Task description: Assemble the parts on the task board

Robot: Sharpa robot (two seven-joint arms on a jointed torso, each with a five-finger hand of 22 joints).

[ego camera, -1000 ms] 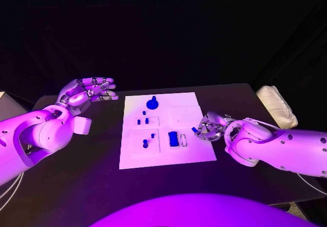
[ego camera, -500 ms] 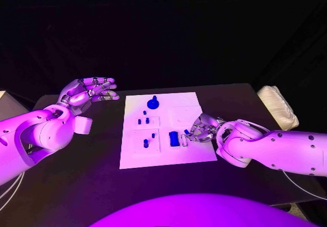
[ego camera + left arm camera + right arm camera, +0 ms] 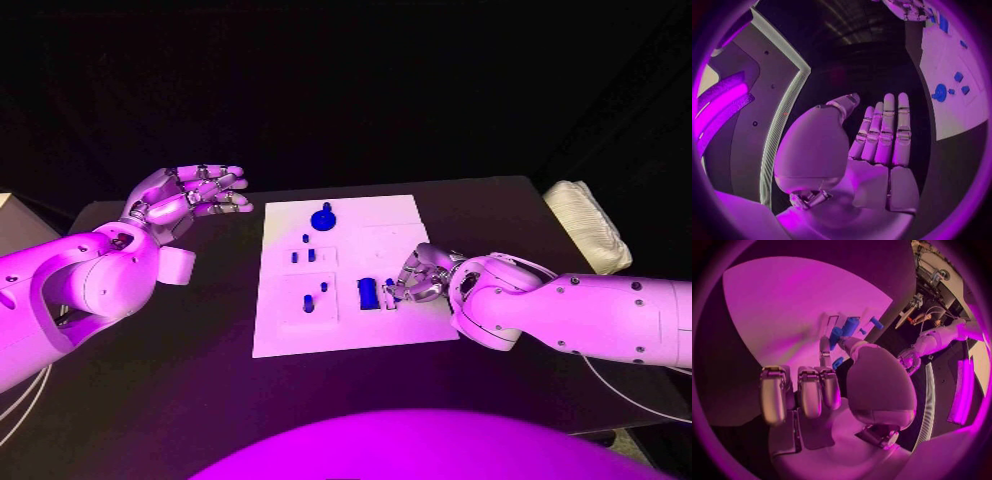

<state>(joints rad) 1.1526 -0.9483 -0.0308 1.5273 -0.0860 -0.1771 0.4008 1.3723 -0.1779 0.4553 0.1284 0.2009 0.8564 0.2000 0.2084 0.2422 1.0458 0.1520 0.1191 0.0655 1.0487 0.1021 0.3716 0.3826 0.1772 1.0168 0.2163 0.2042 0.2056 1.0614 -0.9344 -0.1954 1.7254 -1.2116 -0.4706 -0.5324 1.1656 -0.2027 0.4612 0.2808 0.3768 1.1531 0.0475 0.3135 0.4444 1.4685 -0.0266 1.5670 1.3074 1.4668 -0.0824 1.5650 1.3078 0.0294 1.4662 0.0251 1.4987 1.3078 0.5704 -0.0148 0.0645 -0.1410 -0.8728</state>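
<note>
The white task board [image 3: 346, 330] lies mid-table. On it are a round blue knob [image 3: 322, 215], several small blue parts [image 3: 307, 303] and a larger blue block [image 3: 368, 293]. My right hand [image 3: 415, 278] hovers low over the board's right side, right beside the block, fingers curled in. In the right wrist view my right hand [image 3: 829, 385] pinches a small blue part [image 3: 837, 362] between thumb and a finger, with the block [image 3: 846, 329] just beyond. My left hand [image 3: 185, 195] is raised left of the board and holds nothing. In its wrist view the left hand [image 3: 873, 150] has its fingers straight, with the board [image 3: 954, 115] off to one side.
A white padded object [image 3: 584, 225] lies at the table's far right edge. A pale box [image 3: 12, 220] stands beyond the left edge. Bare black table [image 3: 216, 330] lies left of the board and in front of it.
My right hand has moved left from the board's right edge in over the board, up to the blue block, carrying the small part. The left hand has stayed put.
</note>
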